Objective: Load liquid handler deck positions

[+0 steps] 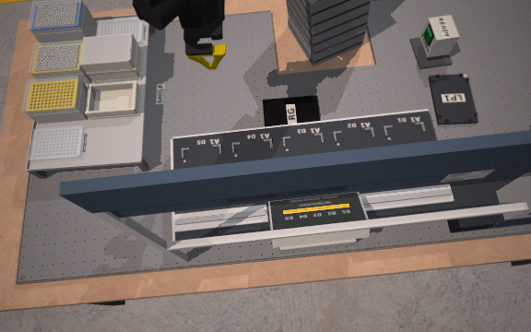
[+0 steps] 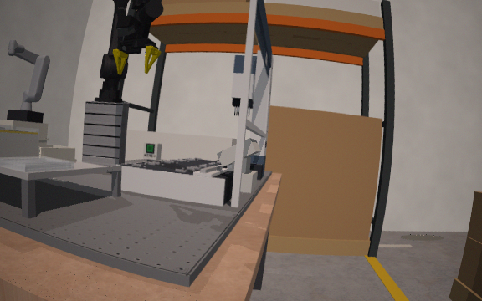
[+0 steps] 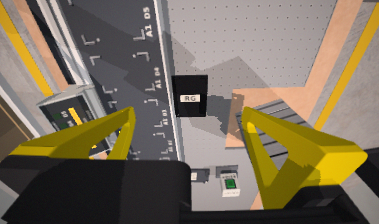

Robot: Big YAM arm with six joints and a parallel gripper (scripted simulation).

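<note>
My gripper [image 1: 207,56] [image 2: 135,58] [image 3: 188,112] is open and empty. It hangs high over the grey bench between the SHELF [image 1: 113,148] [image 2: 90,166] and the arm's base. On the SHELF a flat clear-lidded plate [image 1: 56,142] [image 2: 32,163] lies at the front, and another plate [image 1: 120,28] lies at the back. A stack of sealed blocks [image 1: 109,53] stands mid-shelf. I cannot read any labels. The deck strip [image 1: 302,144] [image 3: 120,65] has bare brackets D1 to D5. Lid park LP1 [image 1: 454,112] is bare.
Three tip racks [image 1: 55,16] [image 1: 57,57] [image 1: 52,94] and an open reservoir [image 1: 112,98] stand on the SHELF. Regrip nest RG [image 1: 275,112] [image 3: 190,82] is bare. The READY key [image 1: 441,32] [image 2: 150,148] [image 3: 230,182] is at the back right. A blue gantry beam [image 1: 293,171] spans the deck.
</note>
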